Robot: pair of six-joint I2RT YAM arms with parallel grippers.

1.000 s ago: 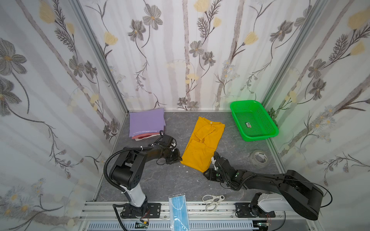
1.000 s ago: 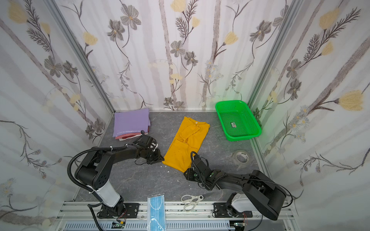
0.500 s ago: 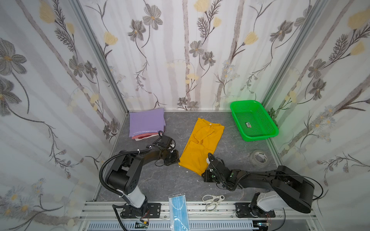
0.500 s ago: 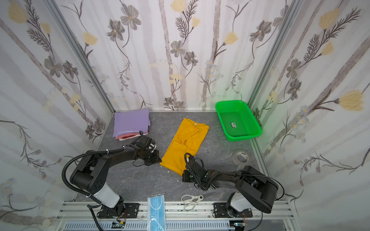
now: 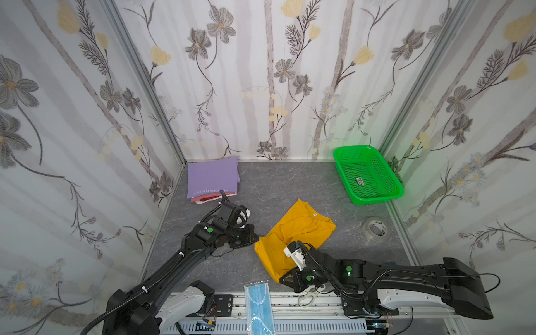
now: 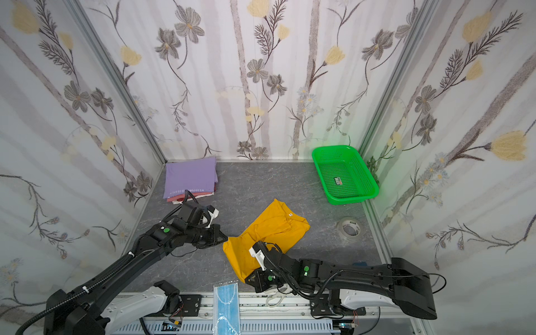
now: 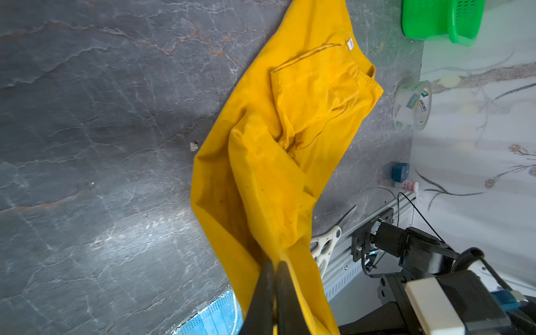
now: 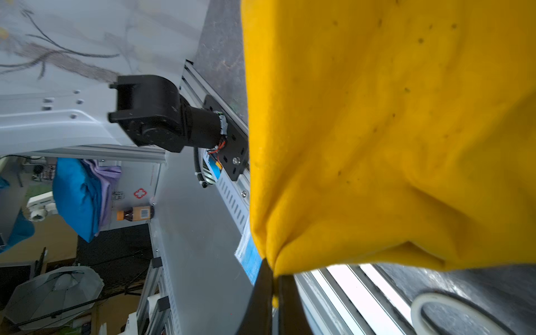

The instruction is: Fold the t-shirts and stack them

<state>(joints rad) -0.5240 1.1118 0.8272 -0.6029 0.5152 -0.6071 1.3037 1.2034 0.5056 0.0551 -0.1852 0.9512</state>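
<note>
**A:** Green basket (image 5: 354, 148) at the back right corner, and there's a small label (image 5: 359, 181) lying flat on its mesh floor.

**B:** Both top views catch the stack at back left: lilac tee (image 5: 213, 177) folded on top with white lettering along its near edge, pink-red and white layers (image 5: 203, 199) peeking out underneath. The left wrist view misses that. It gets the tape roll (image 7: 412, 106) and the scissors (image 7: 326, 245).

**A:** And the yellow tee (image 5: 303, 226)?

**B:** Front centre of the grey tabletop (image 5: 275, 185), rumpled and half-doubled, white neck tag showing. The left gripper (image 5: 256, 238) pinches one near corner, jaws tight on the cloth. The right gripper (image 5: 282, 280) nips the other. Up close in the right wrist view, dark specks dot the fabric.
</note>
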